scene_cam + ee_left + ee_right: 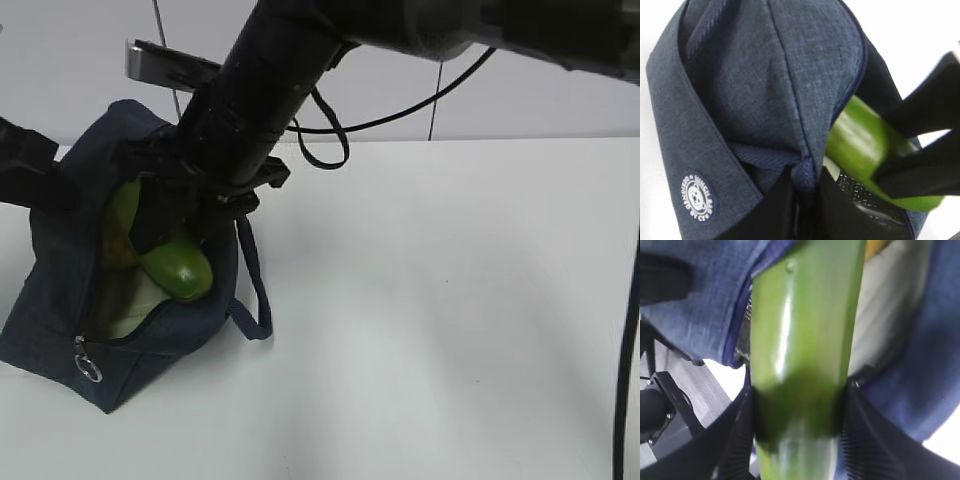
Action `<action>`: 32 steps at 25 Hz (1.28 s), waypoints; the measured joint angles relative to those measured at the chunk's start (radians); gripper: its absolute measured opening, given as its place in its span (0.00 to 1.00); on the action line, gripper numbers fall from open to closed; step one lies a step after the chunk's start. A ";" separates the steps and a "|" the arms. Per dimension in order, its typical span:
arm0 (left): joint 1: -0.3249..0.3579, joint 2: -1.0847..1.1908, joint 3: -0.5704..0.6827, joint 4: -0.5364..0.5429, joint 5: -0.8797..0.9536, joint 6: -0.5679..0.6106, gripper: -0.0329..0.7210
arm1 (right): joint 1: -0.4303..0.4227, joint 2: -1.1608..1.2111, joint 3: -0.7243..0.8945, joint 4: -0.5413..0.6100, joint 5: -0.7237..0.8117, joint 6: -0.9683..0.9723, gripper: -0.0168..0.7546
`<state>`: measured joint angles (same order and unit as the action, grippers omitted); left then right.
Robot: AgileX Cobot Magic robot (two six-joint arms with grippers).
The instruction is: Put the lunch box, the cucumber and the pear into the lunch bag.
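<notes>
The navy lunch bag (60,290) stands open at the left of the table. My right gripper (797,410) is shut on the green cucumber (800,330), which slants into the bag's opening. The cucumber's rounded end (178,268) still shows above the bag's rim. My left gripper (805,177) is shut on a fold of the bag's fabric edge (805,167) and holds the bag open beside the cucumber (865,145). A pale lid, likely the lunch box (135,305), lies inside the bag. A yellow patch, likely the pear (875,246), shows deeper inside.
The right arm (270,80) reaches across from the upper right and hides much of the bag's top. The zipper's silver ring pull (88,368) hangs at the bag's near corner. A loop handle (255,290) droops onto the white table (450,300).
</notes>
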<state>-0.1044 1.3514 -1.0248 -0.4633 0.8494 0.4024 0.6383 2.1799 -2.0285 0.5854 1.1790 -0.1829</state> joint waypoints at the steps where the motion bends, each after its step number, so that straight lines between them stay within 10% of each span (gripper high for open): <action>1: 0.000 0.000 0.000 -0.001 0.001 0.000 0.07 | 0.002 0.009 0.000 0.005 -0.022 -0.010 0.48; 16: 0.000 0.000 0.000 -0.021 0.002 0.012 0.07 | 0.040 0.030 0.000 0.006 -0.205 -0.153 0.66; 32: 0.000 0.000 0.000 -0.026 0.005 0.014 0.07 | 0.040 -0.068 -0.002 -0.350 -0.090 -0.005 0.66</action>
<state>-0.1044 1.3514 -1.0248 -0.4897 0.8541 0.4166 0.6782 2.1119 -2.0306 0.2359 1.0891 -0.1875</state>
